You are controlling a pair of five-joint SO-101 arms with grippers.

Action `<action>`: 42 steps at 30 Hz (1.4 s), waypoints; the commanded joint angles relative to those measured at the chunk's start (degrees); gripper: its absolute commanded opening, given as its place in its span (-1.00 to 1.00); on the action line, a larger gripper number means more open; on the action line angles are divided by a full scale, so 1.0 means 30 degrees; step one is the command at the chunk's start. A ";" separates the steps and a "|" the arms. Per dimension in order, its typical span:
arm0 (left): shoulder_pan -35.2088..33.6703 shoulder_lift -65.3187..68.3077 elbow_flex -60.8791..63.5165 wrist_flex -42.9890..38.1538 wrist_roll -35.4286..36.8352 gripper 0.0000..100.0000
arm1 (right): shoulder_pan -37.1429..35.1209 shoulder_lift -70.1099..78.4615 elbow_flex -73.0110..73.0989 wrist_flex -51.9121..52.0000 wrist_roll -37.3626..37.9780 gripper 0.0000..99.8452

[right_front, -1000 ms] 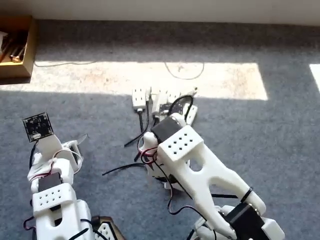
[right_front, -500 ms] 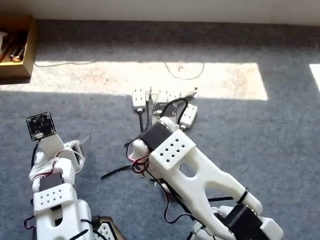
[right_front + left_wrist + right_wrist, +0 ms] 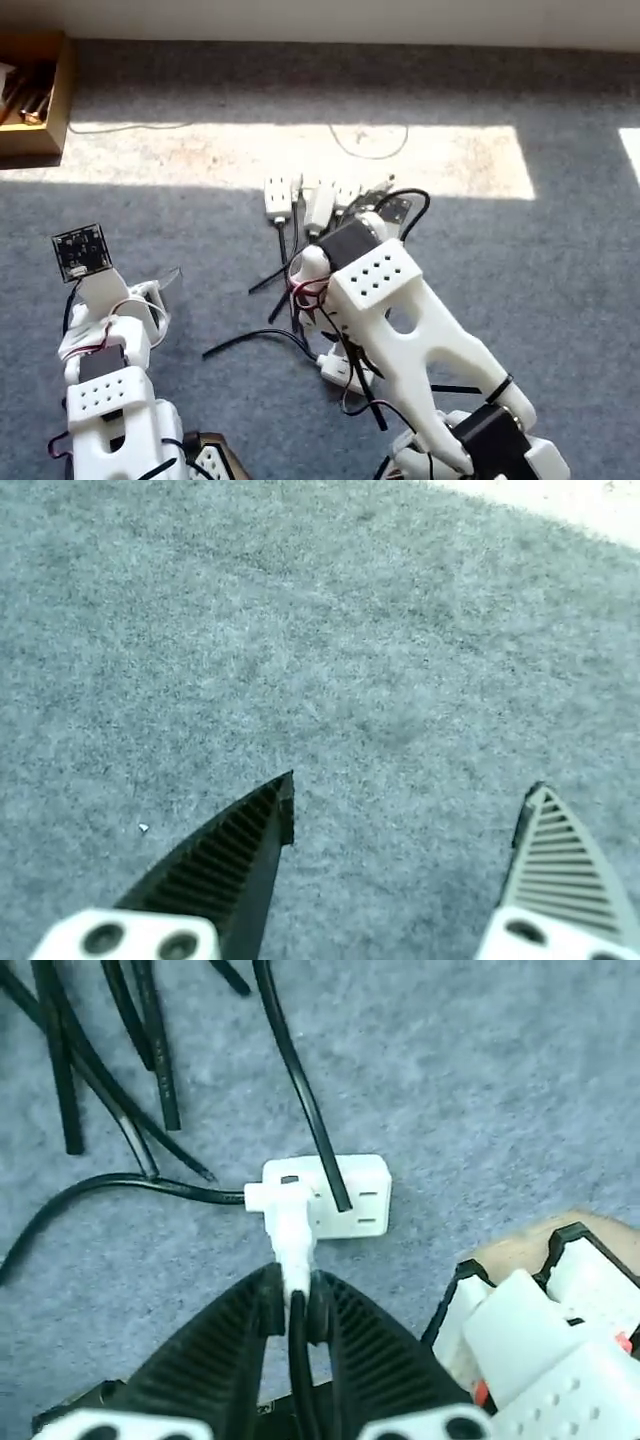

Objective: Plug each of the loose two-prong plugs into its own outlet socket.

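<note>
**Seating the plug square in a loose outlet**

High view: The right arm (image 3: 400,320) bends over the middle of the carpet (image 3: 560,300); the left arm (image 3: 105,370) stands at lower left, well apart. At upper centre I count three white outlet blocks (image 3: 278,198) close together, though the arm may hide more. One more white piece (image 3: 335,368) lies at lower centre, just beside the right arm, with a dark lead running left from it. One wooden box (image 3: 30,95) sits in the upper left corner.

Left wrist view: The left pincer (image 3: 412,786) is spread wide and holds nothing, with bare carpet under it.

Right wrist view: The right pincer (image 3: 293,1285) is clamped on one white plug (image 3: 285,1215), whose lead runs back between the fingers. The plug is held in the air above the left end of one white outlet block (image 3: 350,1195) at frame centre. The prongs are not yet in the slots. Black cables (image 3: 130,1070) cross at upper left, five or six strands, too tangled to count surely, and one lies across the block.

In my judgement the step is lining up for the push home. The prongs should stay square to the slots and the push should be straight and gentle, because the block lies loose and could slide on the carpet. The cable over the block may drag or snag.
</note>
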 commanded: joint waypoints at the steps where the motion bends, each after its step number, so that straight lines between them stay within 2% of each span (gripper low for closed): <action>1: 0.0278 -0.0220 -0.0103 -0.0381 -0.0147 -0.30 | -0.0161 -0.0337 -0.0073 0.0777 -0.0205 -0.99; 10: 0.0278 -0.0220 -0.0103 -0.0381 -0.0147 -0.30 | -0.2300 -0.0308 0.0659 0.0747 -0.0293 -0.99; 25: 0.0278 -0.0220 -0.0103 -0.0381 -0.0147 -0.30 | -0.0894 -0.0190 0.1304 0.0747 -0.0322 -0.99; 42: 0.0278 -0.0220 -0.0103 -0.0381 -0.0147 -0.30 | -0.0923 -0.0161 0.1744 -0.0161 -0.0352 -0.99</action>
